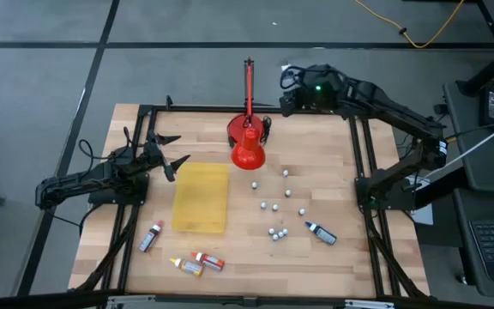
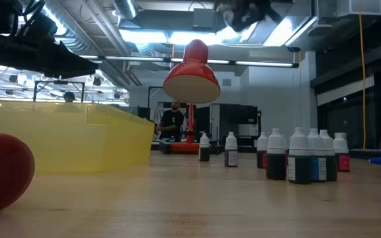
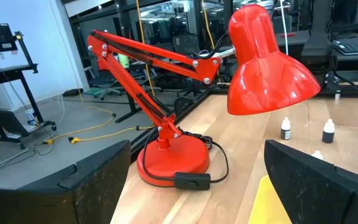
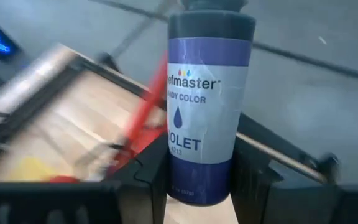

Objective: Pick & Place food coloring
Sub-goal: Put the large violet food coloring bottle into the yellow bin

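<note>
Violet food coloring bottle point(image 4: 209, 106) is pinched between the right gripper point(image 4: 197, 171) jaws, label facing the wrist camera, dark cap end away from it. High view puts that right gripper point(image 1: 316, 88) up beyond the far edge of the desk point(image 1: 350, 257), past the red lamp point(image 1: 248, 142), so the bottle is well off the wood.

Other bottles: a dark blue one point(image 1: 322, 233) lying near the right side, a red one point(image 1: 151, 236) and two more point(image 1: 197, 263) lying at the near left, plus a scatter of upright small ones point(image 1: 274, 206) mid-desk. Yellow bin point(image 1: 201, 196) sits left of centre.

Left gripper point(image 1: 163, 157) waits over the left edge of the desk, jaws spread wide, nothing in them.

Risks, as I read it:
- grip is low on the bottle, so it could tilt or slip on a fast swing
- path back passes the lamp arm and shade, clip hazard
- a low approach could knock over the upright bottles
</note>
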{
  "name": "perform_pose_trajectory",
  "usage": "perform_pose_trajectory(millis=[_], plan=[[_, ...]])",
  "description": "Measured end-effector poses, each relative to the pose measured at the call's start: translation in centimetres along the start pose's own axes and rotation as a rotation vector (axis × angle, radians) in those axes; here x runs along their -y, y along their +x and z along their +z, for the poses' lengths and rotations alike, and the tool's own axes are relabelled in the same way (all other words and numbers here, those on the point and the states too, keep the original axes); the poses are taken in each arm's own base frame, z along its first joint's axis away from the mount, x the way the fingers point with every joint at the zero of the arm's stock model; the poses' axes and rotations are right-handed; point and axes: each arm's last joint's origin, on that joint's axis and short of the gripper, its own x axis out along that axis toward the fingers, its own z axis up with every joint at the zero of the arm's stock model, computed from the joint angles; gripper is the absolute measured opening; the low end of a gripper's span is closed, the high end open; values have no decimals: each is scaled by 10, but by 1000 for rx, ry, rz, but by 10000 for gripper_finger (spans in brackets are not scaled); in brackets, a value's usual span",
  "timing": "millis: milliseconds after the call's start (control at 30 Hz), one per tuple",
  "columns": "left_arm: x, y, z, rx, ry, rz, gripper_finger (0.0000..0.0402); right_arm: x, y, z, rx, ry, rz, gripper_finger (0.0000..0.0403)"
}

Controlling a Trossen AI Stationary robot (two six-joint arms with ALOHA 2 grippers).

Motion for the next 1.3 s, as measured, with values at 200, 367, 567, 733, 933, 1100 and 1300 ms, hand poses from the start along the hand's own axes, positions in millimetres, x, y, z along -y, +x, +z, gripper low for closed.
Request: perform_pose_trajectory(millis=[200, 367, 567, 733, 933, 1100, 1300], plan=[[0, 0, 0, 0, 0, 0, 361, -35, -22, 11, 110, -85, 148, 129], [0, 0, 0, 0, 0, 1, 361, -67, -18, 6, 152, -114, 245, 129], [0, 0, 0, 0, 0, 0, 361, -111, 0, -9, 197, -142, 351, 129], [0, 0, 0, 0, 1, 0, 361, -149, 13, -24, 262, -150, 476, 129], [0, 0, 0, 1, -2, 0, 361, -185, 25, -43, 321, -111, 571, 129], [0, 0, 0, 2, -116, 4, 361, -205, 28, -61, 332, -114, 592, 129], [-1, 1, 0, -1, -508, 33, 361, -221, 24, -80, 313, -173, 623, 129]])
